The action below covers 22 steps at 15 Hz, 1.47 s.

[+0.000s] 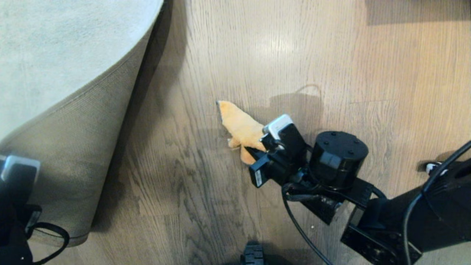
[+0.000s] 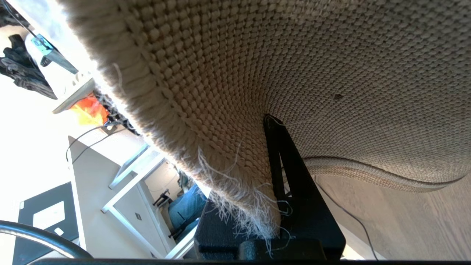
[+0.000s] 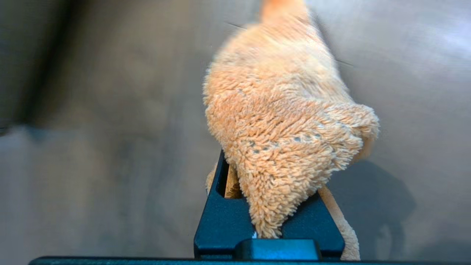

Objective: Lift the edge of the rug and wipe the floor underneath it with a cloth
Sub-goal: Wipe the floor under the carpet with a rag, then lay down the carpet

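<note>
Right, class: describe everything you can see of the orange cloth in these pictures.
The cloth is a small orange-tan piece of fuzzy, shaggy microfibre with a line of dark grey stitching along its border. It is bunched, not flat, tapering to a point away from the right gripper, whose black fingers are shut on its near end. Its free end trails on the brown wood-grain floor, in the strip bared to the right of the lifted rug, which it does not touch.
</note>
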Tool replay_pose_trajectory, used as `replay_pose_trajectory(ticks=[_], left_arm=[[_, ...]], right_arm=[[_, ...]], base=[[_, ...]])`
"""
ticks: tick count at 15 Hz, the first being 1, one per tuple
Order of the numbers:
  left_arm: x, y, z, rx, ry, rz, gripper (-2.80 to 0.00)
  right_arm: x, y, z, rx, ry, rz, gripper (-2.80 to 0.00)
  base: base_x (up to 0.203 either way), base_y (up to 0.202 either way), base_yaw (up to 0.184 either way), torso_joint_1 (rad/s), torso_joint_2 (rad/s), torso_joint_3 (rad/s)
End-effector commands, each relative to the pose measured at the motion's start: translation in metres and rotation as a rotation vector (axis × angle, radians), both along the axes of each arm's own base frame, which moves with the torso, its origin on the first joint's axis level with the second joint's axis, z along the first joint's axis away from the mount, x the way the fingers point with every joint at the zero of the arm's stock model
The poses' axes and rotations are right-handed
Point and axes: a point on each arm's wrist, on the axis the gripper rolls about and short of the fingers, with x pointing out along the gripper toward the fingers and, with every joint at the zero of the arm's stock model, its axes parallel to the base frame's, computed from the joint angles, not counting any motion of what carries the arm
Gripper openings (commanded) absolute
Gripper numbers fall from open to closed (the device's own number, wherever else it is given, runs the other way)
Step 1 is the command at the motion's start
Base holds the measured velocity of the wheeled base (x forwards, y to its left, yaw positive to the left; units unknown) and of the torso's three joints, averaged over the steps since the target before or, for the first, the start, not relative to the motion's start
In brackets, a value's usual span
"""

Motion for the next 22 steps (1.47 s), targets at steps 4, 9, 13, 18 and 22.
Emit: replay_pose_trajectory(ticks=[4,9,13,18,22], left_arm=[[-0.005,0.000,0.004,0.004,-0.023,0.006,-2.80],[-0.013,0.001,-0.002,0.004,-0.009,0.009,-2.80],[-0.018,0.001,-0.004,0.004,-0.002,0.008,-2.80],[-0.031,0.002,-0.011,0.004,0.017,0.006,-2.80],[-0.031,0.002,-0.011,0.005,0.017,0.004,-2.80]], right_arm=[[0.043,-0.074,0.014,-0.008,-0.050,-0.251,-2.80],[0.033,-0.147,0.055,0.048,-0.145,-0.443,-2.80],[-0.001,-0.203,0.066,0.047,-0.179,-0.567,-2.80],[-0.051,-0.227,0.084,0.045,-0.199,-0.596,-2.80],[-0.087,-0.233,0.092,0.054,-0.205,-0.597,-2.80]], base=[[0.000,0.000,0.000,0.000,0.00,0.000],[0.000,0.000,0.000,0.000,0.00,0.000],[0.000,0.000,0.000,0.000,0.00,0.000],[0.000,0.000,0.000,0.000,0.00,0.000],[0.000,0.000,0.000,0.000,0.00,0.000]])
